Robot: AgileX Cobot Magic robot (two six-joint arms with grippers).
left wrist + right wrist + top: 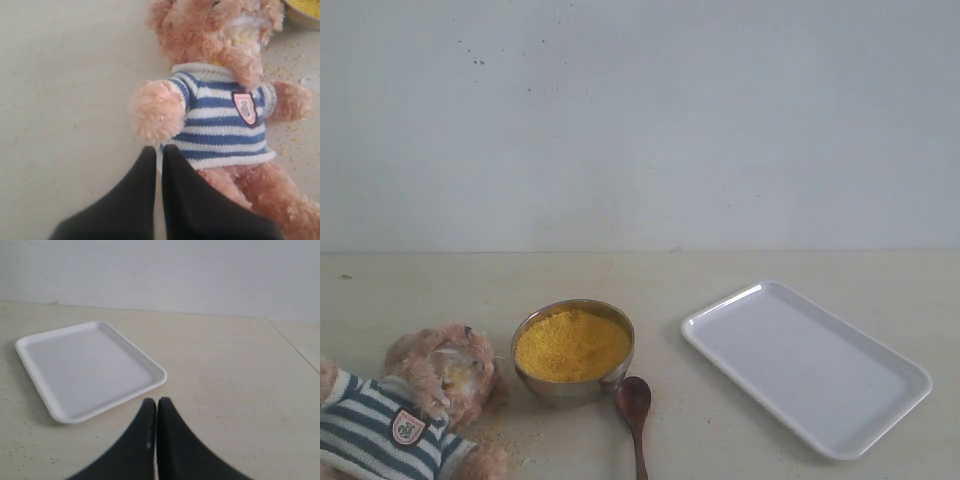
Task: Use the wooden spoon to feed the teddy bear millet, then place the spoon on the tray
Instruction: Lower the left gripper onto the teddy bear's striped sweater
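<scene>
Far L of the ext. view, teddy bear [410, 405] lies on its back on the desk [720, 280], striped shirt and badge facing up. Its long axis runs diagonally, head twd the steel bowl [570, 388], body twd the near L corner; legs and one side are cut off by the frame edges. Next R, the bowl holds a mound of millet [572, 343]; loose grains lie scattered by the bear, and the yellowish patch on its muzzle is too blurry to call. Wooden spoon [635, 410] lies just beside the bowl's near R side, oval end twd the bowl, handle pointing at the near edge and cut off there; contact w/ the bowl can't be told. Further R, well apart, the tray [805, 365] sits flat, long axis slanting from back L to near R. Left pincer [160, 152] is closed, gripping nothing, tips just by the bear's arm and shirt hem; touching or not, can't tell. Right pincer [156, 402] is closed too, nothing in it, above bare desk near a tray corner.
</scene>
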